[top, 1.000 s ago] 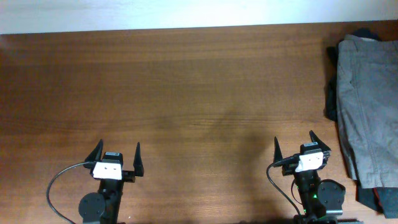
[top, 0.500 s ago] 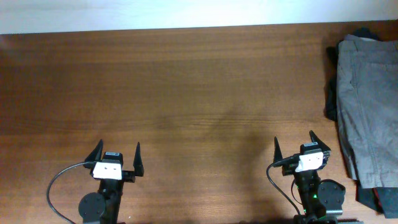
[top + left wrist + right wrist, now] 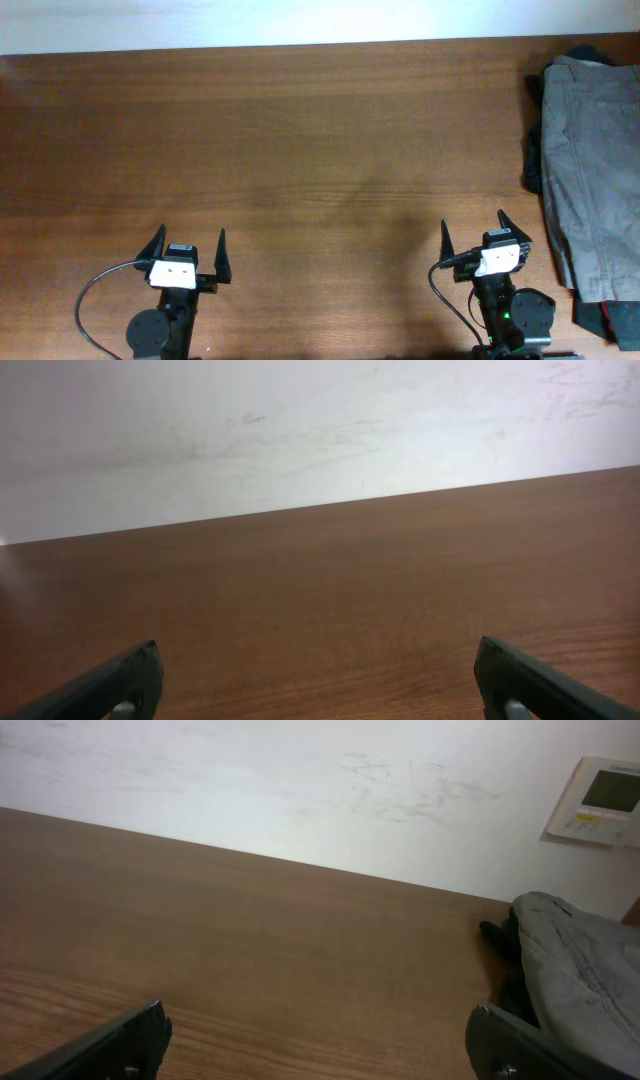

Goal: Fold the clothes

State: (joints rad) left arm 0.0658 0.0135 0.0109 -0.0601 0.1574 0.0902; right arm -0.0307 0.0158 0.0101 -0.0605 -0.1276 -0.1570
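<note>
My L gripper [image 3: 190,245] + R gripper [image 3: 474,236]: both spread wide, holding nothing. R near shorts [image 3: 592,170], L well apart from shorts.

A plain lab-like room: scuffed white wall [image 3: 300,790], wall-mounted control panel [image 3: 598,800], bare wooden table [image 3: 300,130].

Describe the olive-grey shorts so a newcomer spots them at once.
Look at the wooden table from overhead and go to its far right edge, beyond the right gripper. The olive-grey shorts lie there, the top layer of a pile. They are pale and large; the dark navy garments beneath only peek out around them.
</note>
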